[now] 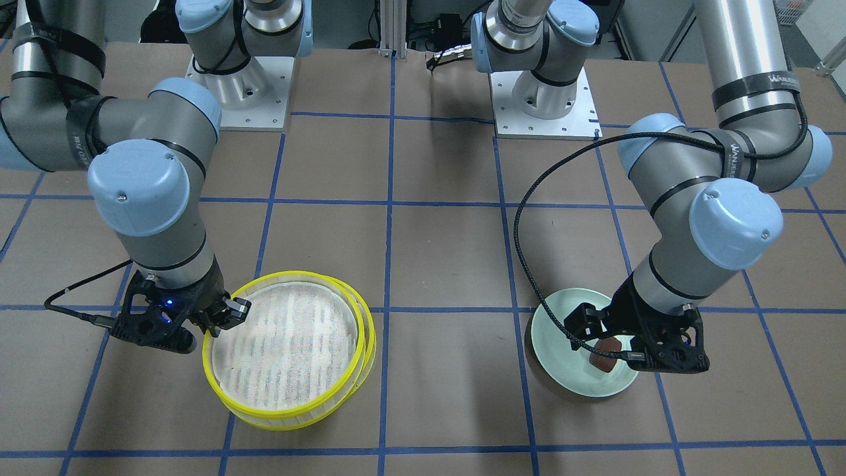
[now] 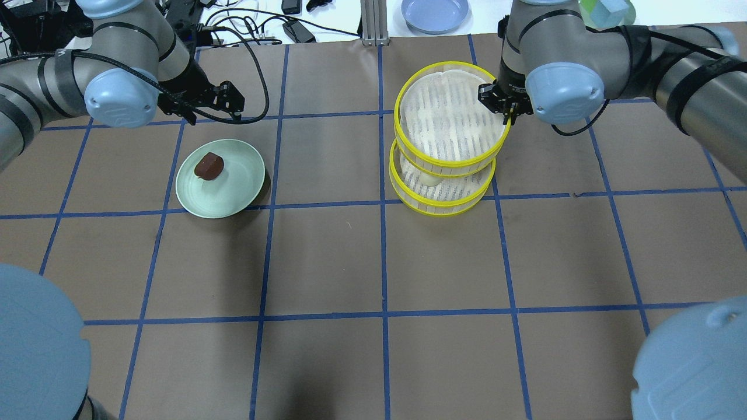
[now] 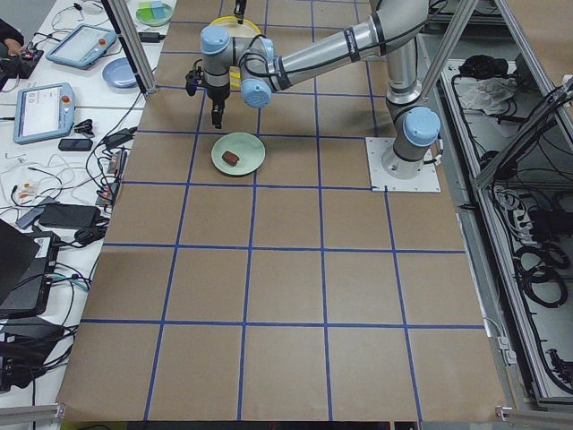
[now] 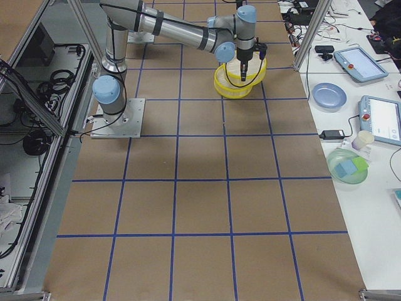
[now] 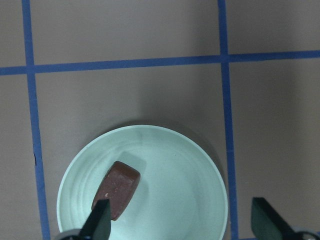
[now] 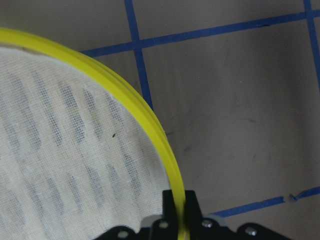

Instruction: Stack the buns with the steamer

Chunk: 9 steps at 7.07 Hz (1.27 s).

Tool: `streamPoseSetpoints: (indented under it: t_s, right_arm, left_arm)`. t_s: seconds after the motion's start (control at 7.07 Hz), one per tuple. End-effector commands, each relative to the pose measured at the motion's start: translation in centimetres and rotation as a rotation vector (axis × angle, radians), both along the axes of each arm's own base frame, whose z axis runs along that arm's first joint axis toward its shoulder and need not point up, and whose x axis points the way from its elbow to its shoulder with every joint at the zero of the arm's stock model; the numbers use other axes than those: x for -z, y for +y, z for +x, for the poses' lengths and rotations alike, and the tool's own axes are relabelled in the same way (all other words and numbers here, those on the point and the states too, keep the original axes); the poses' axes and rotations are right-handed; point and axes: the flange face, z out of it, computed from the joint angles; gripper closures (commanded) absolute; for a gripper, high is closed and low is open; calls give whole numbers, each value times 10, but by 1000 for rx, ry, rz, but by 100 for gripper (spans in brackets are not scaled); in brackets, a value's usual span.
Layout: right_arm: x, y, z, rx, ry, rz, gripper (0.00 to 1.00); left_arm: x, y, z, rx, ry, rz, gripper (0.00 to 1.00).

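Right hand (image 2: pixel 506 109) was found clamped on rim of upper steamer tier (image 2: pixel 443 116), offset over lower tier (image 2: pixel 452 195). Left hand (image 5: pixel 182 224) was held spread wide, empty, above brown bun (image 5: pixel 117 189) on plate (image 5: pixel 200 175).

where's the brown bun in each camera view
Front-facing: brown bun, lower right, on the green plate.
Overhead: bun, upper left.
Exterior left: bun, upper left of centre.
Exterior right: not in it.
Left wrist: bun, bottom left.
Right wrist: not in it; only the steamer rim shows.
Shared landmark: the green plate under it.
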Motion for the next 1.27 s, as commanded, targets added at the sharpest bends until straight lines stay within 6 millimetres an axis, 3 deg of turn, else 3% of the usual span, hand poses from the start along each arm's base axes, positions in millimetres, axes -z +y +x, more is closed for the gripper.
streamPoseSetpoints:
  t_s: [0.0, 0.14, 0.28, 0.71, 1.13]
  right_arm:
    - [14, 8, 3, -1, -3, 88, 100]
    - [17, 8, 3, -2, -3, 87, 100]
    - [29, 6, 2, -1, -4, 108, 100]
    - [33, 5, 3, -2, -4, 113, 100]
    - [40, 6, 3, 7, -3, 134, 99]
  left_arm:
    - [35, 6, 52, 209, -1, 50, 0]
    - [52, 12, 65, 250, 17, 65, 0]
    - [63, 10, 66, 257, 28, 67, 0]
    - [101, 8, 67, 251, 45, 109, 0]
    - [114, 4, 67, 254, 49, 105, 0]
